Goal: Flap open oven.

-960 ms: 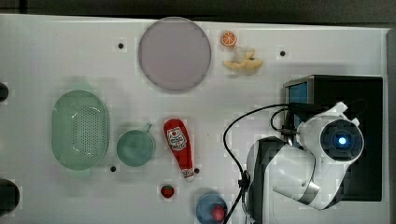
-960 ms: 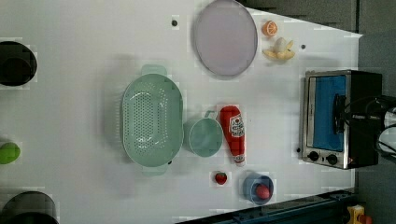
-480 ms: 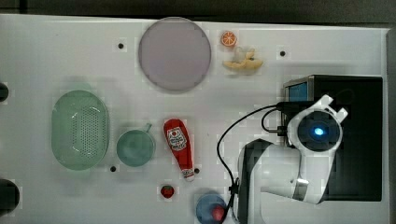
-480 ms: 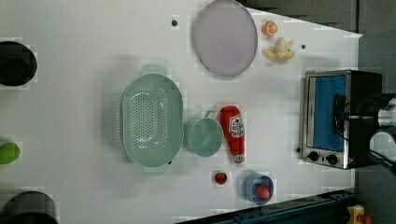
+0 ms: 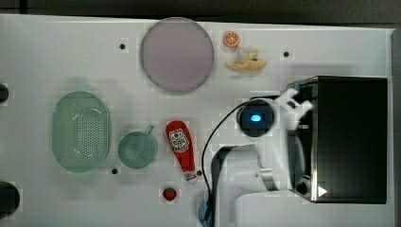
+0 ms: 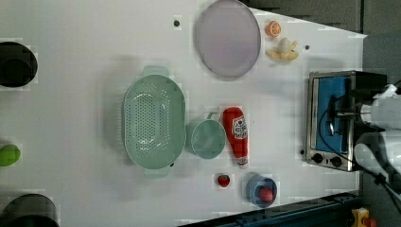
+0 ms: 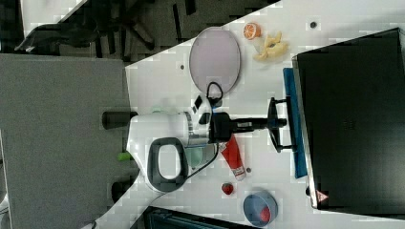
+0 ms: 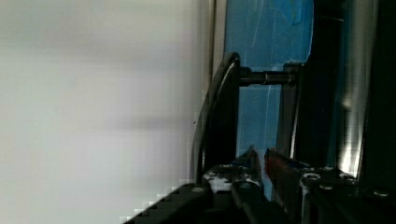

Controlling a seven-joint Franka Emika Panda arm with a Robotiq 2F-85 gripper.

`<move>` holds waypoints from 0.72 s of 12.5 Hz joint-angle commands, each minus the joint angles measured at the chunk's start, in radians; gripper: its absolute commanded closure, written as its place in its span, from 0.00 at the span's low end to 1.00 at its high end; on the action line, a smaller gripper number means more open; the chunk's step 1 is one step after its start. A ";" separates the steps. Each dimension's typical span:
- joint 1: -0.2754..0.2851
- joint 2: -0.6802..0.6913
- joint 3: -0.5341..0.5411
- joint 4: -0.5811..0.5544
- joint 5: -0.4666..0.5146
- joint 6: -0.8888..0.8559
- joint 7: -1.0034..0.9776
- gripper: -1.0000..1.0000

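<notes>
pincer angled steeply down at the front of the large boxy toaster oven with black top and silver frame. jaws a sliver apart. one tip tucked just behind the dark bar handle, in the slot between bar and blue-tinted glass door; probably placed that way to squeeze the bar and drag it outward. whether a finger already presses on the bar, cannot tell.

white arm bent and raised above the white desk, likely so that a pull runs square to the door. door tilted a little away from the frame, flap not yet fully down. two black knobs beside the glass, clear of the approach.

oven at the top view's right end of the desk, door facing the top view's left, with bare desk in front for the door to swing down onto.

further out, well apart from the door's sweep: red ketchup bottle lying flat, teal cup, pale green perforated colander, round lilac plate, orange slice, small red strawberry.
</notes>
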 commanded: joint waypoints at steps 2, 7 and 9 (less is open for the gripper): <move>0.090 0.088 0.080 -0.009 -0.151 -0.094 0.339 0.83; 0.142 0.210 0.120 0.017 -0.232 -0.121 0.549 0.83; 0.171 0.272 0.121 0.034 -0.267 -0.122 0.564 0.83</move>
